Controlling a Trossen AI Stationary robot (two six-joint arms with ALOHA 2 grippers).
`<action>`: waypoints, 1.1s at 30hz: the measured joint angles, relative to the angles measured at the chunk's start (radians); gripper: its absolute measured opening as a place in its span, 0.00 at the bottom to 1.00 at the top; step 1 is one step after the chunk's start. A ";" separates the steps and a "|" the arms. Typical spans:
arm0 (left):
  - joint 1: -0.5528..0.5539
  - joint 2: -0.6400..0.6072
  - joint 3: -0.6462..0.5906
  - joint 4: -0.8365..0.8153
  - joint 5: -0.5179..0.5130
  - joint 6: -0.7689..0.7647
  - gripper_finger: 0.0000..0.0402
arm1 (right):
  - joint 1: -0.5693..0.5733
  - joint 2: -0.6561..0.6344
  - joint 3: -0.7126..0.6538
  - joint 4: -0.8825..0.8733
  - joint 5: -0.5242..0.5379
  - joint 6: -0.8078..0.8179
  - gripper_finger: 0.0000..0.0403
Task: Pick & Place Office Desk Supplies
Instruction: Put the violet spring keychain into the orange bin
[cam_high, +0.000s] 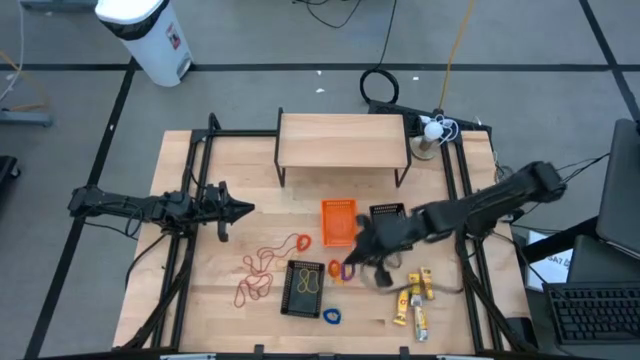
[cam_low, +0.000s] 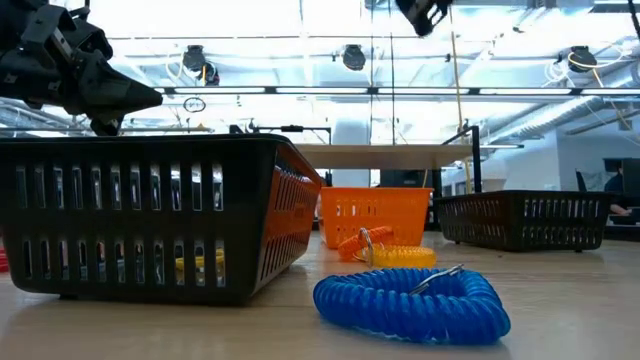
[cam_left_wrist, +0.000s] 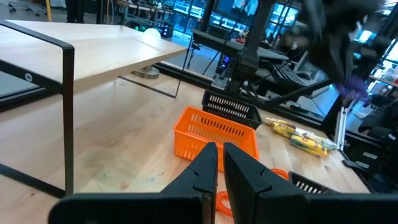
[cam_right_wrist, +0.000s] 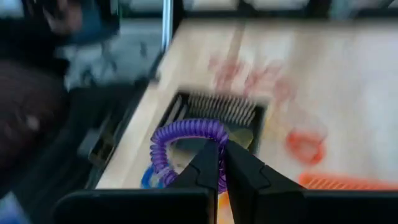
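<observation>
A purple coiled ring (cam_right_wrist: 186, 140) is hanging above the table, pinched at its rim — a blue one (cam_low: 410, 300) is lying flat on the wood, an orange one (cam_low: 362, 243) beyond it; yellow packets (cam_high: 414, 295) and red bands (cam_high: 262, 265) are lying loose.

Bare tabletop (cam_high: 240, 165) (wooden shelf (cam_high: 342, 139) just behind)

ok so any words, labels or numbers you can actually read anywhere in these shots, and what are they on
None can be read.
White bin past the table: a label on its side, too small to read.
Yellow packets on the table by the right arm: printed wrappers, blurred in the high and left wrist views.
Black baskets, orange basket, purple coil and blue coil: no markings visible.
</observation>
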 joint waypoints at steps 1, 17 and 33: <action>0.000 0.000 0.000 0.000 0.000 0.000 0.06 | -0.012 -0.041 -0.032 0.050 0.001 -0.015 0.01; -0.013 0.000 0.000 -0.073 -0.001 0.224 0.03 | -0.317 -0.530 -0.682 0.661 -0.083 0.036 0.01; -0.043 0.000 0.000 -0.096 -0.096 0.208 0.06 | -0.323 -0.697 -0.921 0.897 -0.048 0.021 0.01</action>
